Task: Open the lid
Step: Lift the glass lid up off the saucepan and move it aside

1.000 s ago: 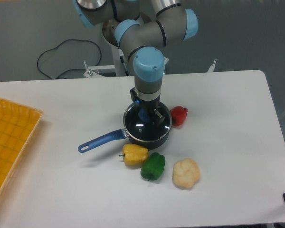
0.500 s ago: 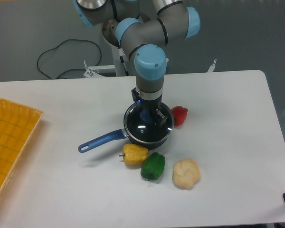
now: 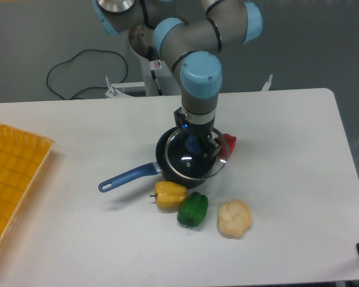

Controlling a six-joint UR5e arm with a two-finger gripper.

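The lid is a round clear glass disc with a thin metal rim and a blue centre knob. My gripper points straight down and is shut on the knob. The lid is lifted a little and shifted to the right, so it overhangs the right rim of the dark blue saucepan. The saucepan's long blue handle points to the lower left. The fingertips are partly hidden by the gripper body and glass.
A red pepper lies just right of the pan, partly behind the lid. A yellow pepper, a green pepper and a cauliflower lie in front. A yellow tray sits at the left edge.
My gripper has moved right and slightly up with the lid. The lid has come off the saucepan rim and now overhangs toward the red pepper. The saucepan has stayed put.
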